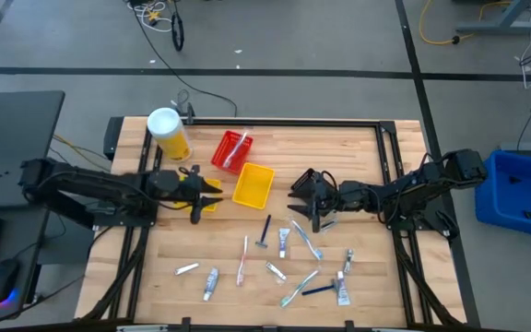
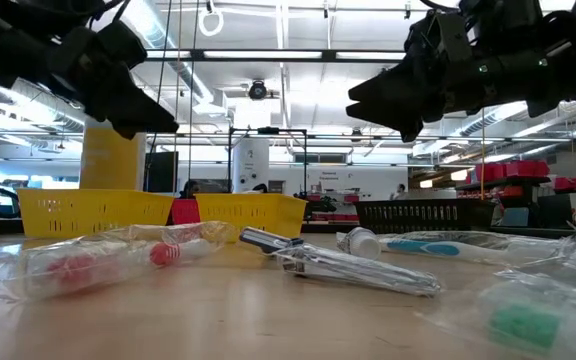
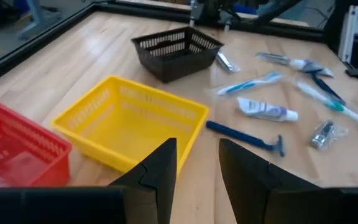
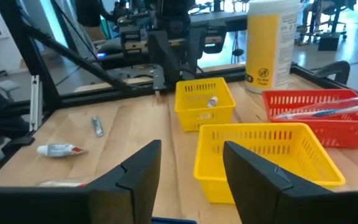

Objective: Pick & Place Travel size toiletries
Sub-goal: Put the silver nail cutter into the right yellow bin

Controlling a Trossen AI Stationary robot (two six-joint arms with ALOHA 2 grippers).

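Note:
Travel size toiletries lie loose on the near half of the table: a blue razor (image 1: 265, 231), white toothpaste tubes (image 1: 284, 242), and toothbrushes (image 1: 307, 243) in clear wrappers. Another toothbrush rests in the red bin (image 1: 231, 150). A small tube lies in the small yellow bin (image 4: 204, 103). My left gripper (image 1: 212, 190) hangs open above that small bin, nothing between its fingers (image 3: 166, 168). My right gripper (image 1: 295, 195) hangs open over the black bin (image 3: 176, 48), with nothing between its fingers either.
A larger yellow bin (image 1: 253, 184) stands between the two grippers. A yellow canister with a white lid (image 1: 169, 134) stands at the far left. A black frame (image 1: 265, 122) runs along the table's far and side edges. Bare wood lies along the near left.

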